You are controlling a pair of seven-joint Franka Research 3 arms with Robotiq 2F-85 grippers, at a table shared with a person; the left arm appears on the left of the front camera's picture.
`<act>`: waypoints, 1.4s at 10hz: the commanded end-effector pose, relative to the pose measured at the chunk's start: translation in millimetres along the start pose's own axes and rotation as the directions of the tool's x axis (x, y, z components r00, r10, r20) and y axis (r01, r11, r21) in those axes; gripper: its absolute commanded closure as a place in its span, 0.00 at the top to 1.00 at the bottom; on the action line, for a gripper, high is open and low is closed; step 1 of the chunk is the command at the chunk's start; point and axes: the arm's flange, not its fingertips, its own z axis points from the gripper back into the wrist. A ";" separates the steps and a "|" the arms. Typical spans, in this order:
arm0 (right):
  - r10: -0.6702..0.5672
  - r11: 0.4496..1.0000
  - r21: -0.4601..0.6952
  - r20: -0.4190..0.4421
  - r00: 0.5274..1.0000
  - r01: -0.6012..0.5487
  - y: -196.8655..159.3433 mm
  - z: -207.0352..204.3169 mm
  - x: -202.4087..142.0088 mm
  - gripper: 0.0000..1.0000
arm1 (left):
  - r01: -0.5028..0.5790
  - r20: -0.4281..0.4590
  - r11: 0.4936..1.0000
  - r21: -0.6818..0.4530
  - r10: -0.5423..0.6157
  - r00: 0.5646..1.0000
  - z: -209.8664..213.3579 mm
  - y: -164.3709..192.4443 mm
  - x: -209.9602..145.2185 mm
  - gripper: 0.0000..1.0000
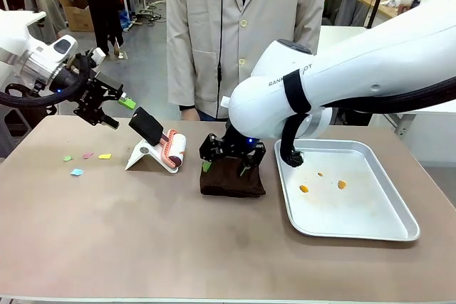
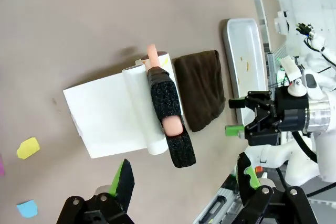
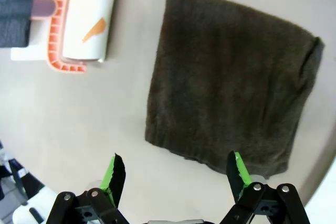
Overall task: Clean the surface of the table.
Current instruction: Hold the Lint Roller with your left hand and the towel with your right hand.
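Worktop (image 1: 142, 240) spans the front view: paper scraps (image 1: 77, 171) at left, lint roller (image 1: 167, 144) on its stand, brown cloth (image 1: 231, 179) in the middle, tray (image 1: 399, 226) at right. We read the step as taking the cloth: drop straight and pinch a thick fold. Right gripper (image 1: 228, 154) is at the cloth, left gripper (image 1: 117, 110) near the roller handle. Left wrist view: jaws spread wide, empty, above the roller. Right wrist view: jaws spread wide, holding nothing, over the cloth's edge.
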 end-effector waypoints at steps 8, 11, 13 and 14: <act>-0.176 0.958 -0.220 0.065 0.982 0.186 -30.0 -26.0 39.7 1.00 | -0.104 0.005 0.991 0.085 0.104 0.995 -55.4 -19.5 12.8 1.00; -0.216 0.949 -0.226 0.051 0.975 0.222 -30.7 -39.8 42.4 1.00 | -0.126 0.003 0.984 0.125 0.127 0.992 -64.0 -16.5 16.3 1.00; -0.222 0.943 -0.245 0.039 0.974 0.224 -28.1 -47.1 44.6 1.00 | -0.123 0.005 0.981 0.150 0.124 0.992 -63.7 -16.4 15.2 1.00; -0.230 0.935 -0.266 0.048 0.972 0.234 -27.2 -49.1 45.7 1.00 | -0.121 0.006 0.981 0.153 0.122 0.993 -64.1 -16.4 14.7 1.00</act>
